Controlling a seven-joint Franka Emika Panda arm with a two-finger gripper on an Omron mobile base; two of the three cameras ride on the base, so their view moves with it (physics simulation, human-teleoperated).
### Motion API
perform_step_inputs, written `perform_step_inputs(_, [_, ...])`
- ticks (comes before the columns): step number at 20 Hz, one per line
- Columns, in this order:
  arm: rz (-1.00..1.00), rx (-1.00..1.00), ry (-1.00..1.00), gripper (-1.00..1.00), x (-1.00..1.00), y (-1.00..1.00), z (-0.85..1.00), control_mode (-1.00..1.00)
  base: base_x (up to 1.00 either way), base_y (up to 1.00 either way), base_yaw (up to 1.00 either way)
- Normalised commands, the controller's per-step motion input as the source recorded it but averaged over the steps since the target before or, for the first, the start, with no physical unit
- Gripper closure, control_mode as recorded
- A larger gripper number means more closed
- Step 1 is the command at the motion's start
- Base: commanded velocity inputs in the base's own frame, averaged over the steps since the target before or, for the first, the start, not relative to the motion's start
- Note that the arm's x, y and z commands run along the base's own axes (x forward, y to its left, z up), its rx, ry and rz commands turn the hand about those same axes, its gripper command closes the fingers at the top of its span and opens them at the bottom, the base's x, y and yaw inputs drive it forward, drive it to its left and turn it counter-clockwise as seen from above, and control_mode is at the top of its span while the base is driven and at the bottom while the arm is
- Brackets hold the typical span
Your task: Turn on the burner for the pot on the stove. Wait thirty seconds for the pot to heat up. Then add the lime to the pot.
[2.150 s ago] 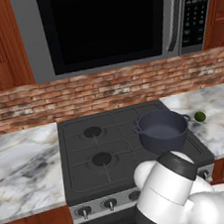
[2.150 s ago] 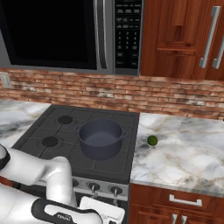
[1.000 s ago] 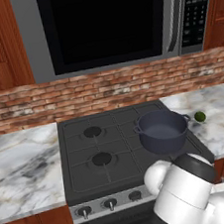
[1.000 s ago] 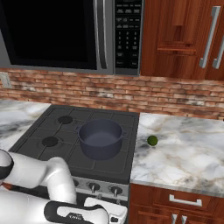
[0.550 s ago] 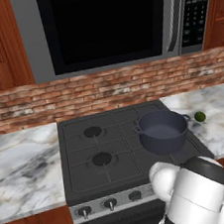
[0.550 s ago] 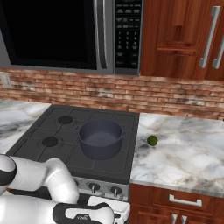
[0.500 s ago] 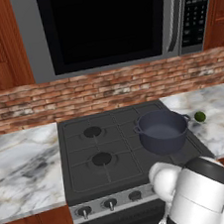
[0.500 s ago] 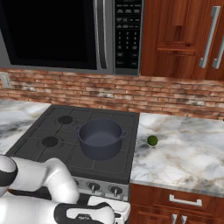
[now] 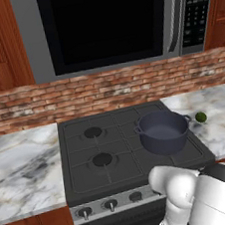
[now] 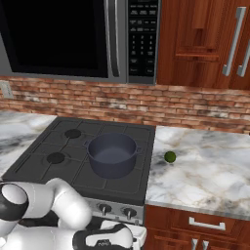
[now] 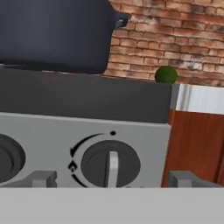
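The stove (image 9: 87, 175) sits between two stretches of marble counter. On its black grates the pot (image 9: 163, 132) stands over the right-hand burners, toward the stove's right edge and nearer the back than the front strip of knobs. The left burners carry nothing. The right counter (image 10: 210, 171) holds the lime (image 10: 170, 156), lying near the counter's left edge, just beside the stove and apart from the pot. The left counter (image 9: 22, 171) runs off toward the wall.
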Motion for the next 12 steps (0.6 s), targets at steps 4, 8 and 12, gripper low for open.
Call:
perform_step_inputs(4, [0.0,0.0,0.0,-1.0,0.12,0.0,-0.14,-1.0,0.0,0.0,0.0])
perform_step_inputs(8, [0.0,0.0,0.0,-1.0,0.15,0.0,-0.11,-1.0,0.0,0.0,0.0])
perform_step_inputs(12, [0.0,0.0,0.0,-1.0,0.14,0.0,0.0,-1.0,0.0,0.0,0.0])
